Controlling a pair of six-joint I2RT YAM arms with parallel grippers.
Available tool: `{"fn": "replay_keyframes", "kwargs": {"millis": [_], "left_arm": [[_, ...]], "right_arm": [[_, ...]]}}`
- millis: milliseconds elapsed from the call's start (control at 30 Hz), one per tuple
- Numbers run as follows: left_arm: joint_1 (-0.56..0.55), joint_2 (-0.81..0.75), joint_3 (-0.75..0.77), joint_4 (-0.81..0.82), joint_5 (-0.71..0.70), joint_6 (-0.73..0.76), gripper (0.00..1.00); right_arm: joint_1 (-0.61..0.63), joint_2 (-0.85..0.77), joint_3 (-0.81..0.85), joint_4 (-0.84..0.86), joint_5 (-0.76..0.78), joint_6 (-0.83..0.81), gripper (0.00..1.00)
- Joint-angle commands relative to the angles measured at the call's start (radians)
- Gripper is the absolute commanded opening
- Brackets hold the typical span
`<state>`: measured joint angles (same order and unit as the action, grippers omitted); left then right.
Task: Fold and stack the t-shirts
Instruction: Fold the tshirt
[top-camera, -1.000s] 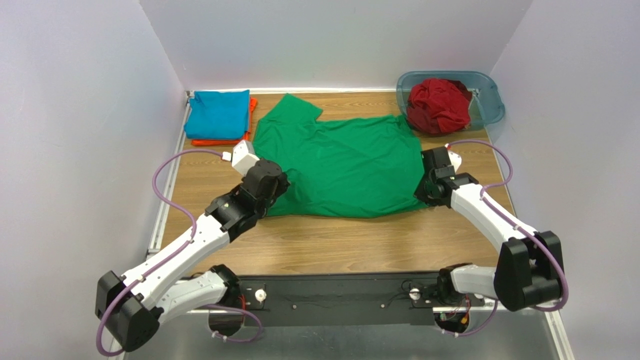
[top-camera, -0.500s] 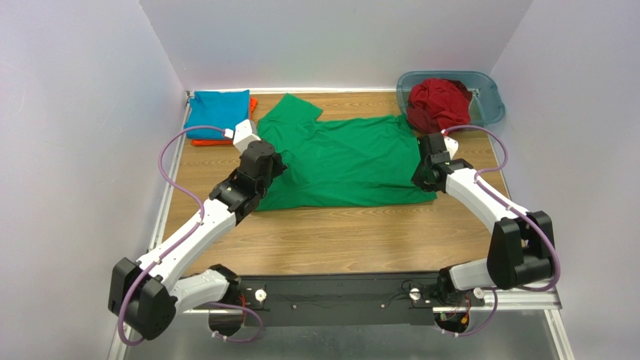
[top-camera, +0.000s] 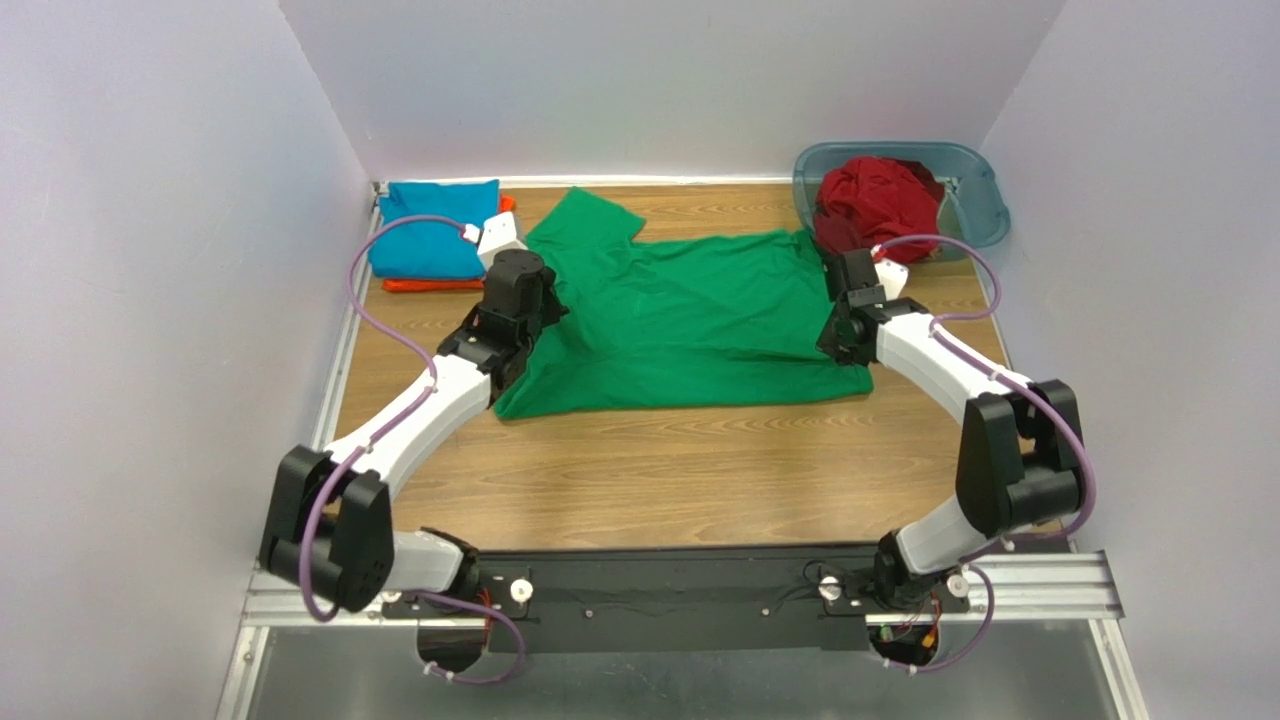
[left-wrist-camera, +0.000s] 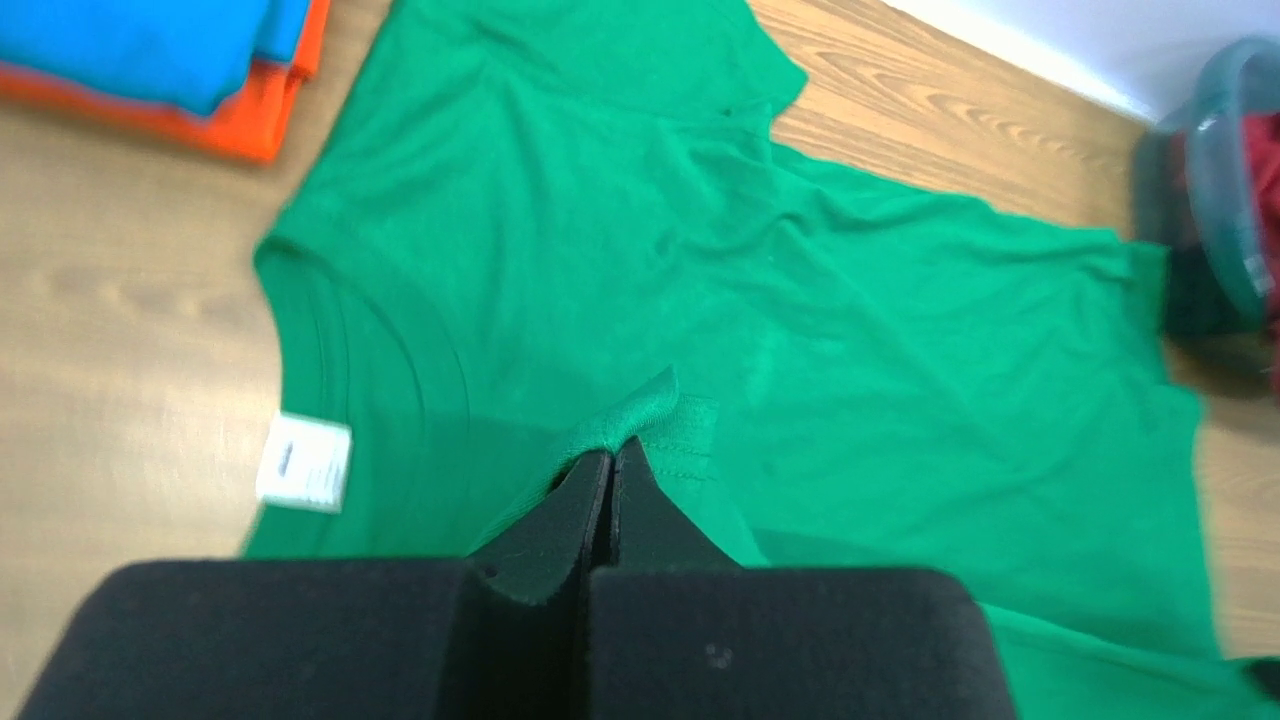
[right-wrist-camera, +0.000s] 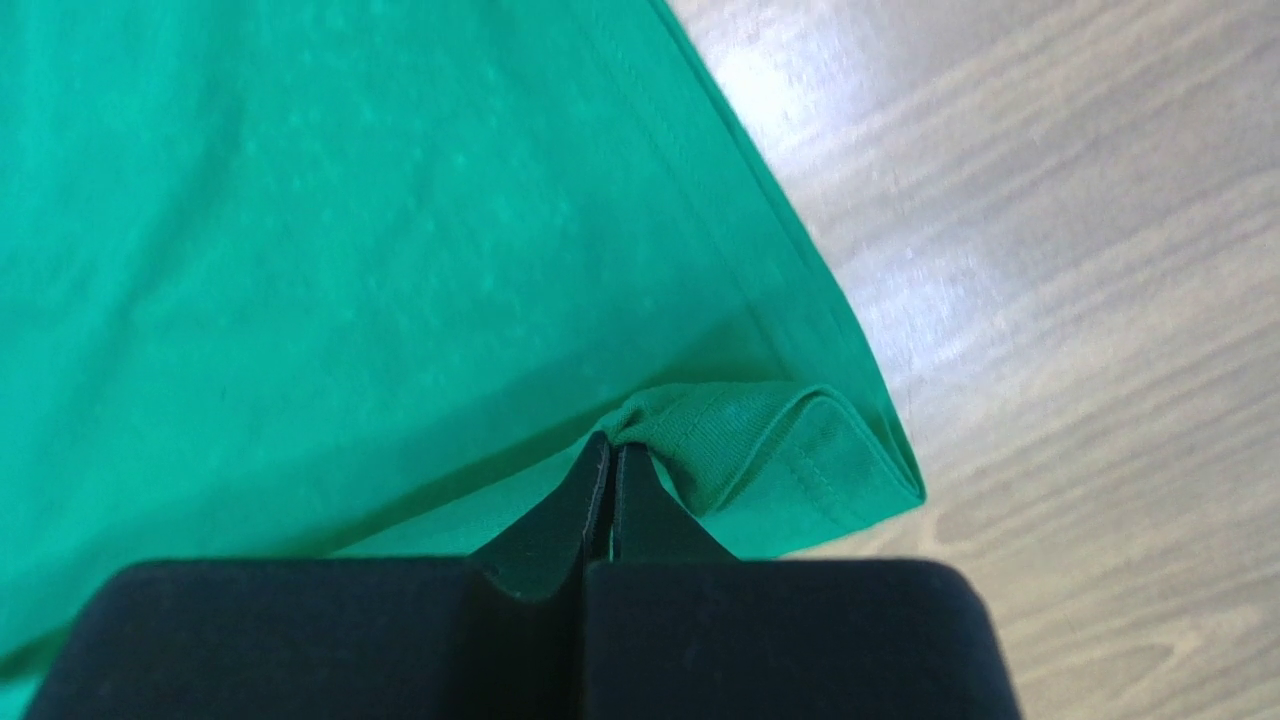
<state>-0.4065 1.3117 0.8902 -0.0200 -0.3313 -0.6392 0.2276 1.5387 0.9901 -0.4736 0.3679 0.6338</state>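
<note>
green tee (top-camera: 691, 323) lies spread at centre, sleeve toward 11 o'clock. l gripper (left-wrist-camera: 612, 455) clenched on a stitched edge at its 9 side; r gripper (right-wrist-camera: 613, 450) clenched on hem corner at 3. cloth prob light, soft, limp: will sag btwn grips, so hold stitched edges.

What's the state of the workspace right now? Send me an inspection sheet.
surface: wooden table, no spills seen.
job's things: green shirt spread mid-table; blue shirt folded on top of orange shirt, far left; red shirt crumpled in the tub.
clutter: only the tub, far right corner.
grippers: left gripper shut on green shirt near the collar; right gripper shut on its hem corner.
cables: left cable and right cable, purple, no snag seen.
surroundings: white walls on three sides.
</note>
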Motion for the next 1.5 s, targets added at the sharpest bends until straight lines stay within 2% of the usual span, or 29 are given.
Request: {"fn": "replay_keyframes", "kwargs": {"millis": [0, 167, 233, 267, 300, 333, 367, 400, 433, 500, 767, 1033, 1167, 1467], "left_arm": [[0.029, 0.095, 0.019, 0.164, 0.098, 0.2, 0.0], [0.093, 0.254, 0.055, 0.342, 0.218, 0.311, 0.0], [0.118, 0.355, 0.133, 0.338, 0.256, 0.338, 0.0], [0.136, 0.388, 0.162, 0.328, 0.277, 0.346, 0.05], [0.147, 0.438, 0.217, 0.304, 0.31, 0.346, 0.19], [0.156, 0.46, 0.245, 0.281, 0.327, 0.349, 0.5], [0.164, 0.477, 0.295, 0.257, 0.366, 0.352, 0.72], [0.164, 0.477, 0.305, 0.244, 0.362, 0.352, 0.98], [0.164, 0.472, 0.306, 0.246, 0.36, 0.351, 0.98], [0.164, 0.443, 0.306, 0.246, 0.367, 0.343, 0.98], [0.144, 0.319, 0.214, 0.25, 0.486, 0.253, 0.98], [0.118, 0.238, -0.025, 0.304, 0.561, 0.135, 0.98], [0.115, 0.267, -0.086, 0.304, 0.586, 0.09, 0.98], [0.112, 0.274, -0.201, 0.302, 0.578, 0.041, 0.98]], "right_arm": [[-0.004, 0.087, 0.05, 0.038, 0.086, 0.007, 0.02], [-0.004, 0.198, 0.114, 0.055, 0.108, 0.018, 0.04], [-0.004, 0.224, 0.14, 0.053, 0.117, 0.023, 0.14], [-0.004, 0.225, 0.146, 0.053, 0.118, 0.026, 0.22], [-0.004, 0.221, 0.148, 0.053, 0.118, 0.032, 0.5], [-0.005, 0.213, 0.148, 0.053, 0.118, 0.032, 0.64], [-0.004, 0.193, 0.148, 0.053, 0.123, 0.032, 0.73], [-0.004, 0.181, 0.145, 0.053, 0.126, 0.03, 0.8], [-0.004, 0.17, 0.144, 0.053, 0.134, 0.027, 0.82], [-0.005, 0.132, 0.139, 0.052, 0.115, 0.014, 1.0], [-0.004, 0.034, 0.078, 0.055, -0.038, -0.034, 1.0], [-0.004, 0.063, 0.012, 0.073, -0.228, -0.155, 1.0], [-0.004, 0.122, 0.004, 0.095, -0.259, -0.152, 1.0], [-0.004, 0.115, -0.094, 0.121, -0.26, -0.135, 1.0]]}}
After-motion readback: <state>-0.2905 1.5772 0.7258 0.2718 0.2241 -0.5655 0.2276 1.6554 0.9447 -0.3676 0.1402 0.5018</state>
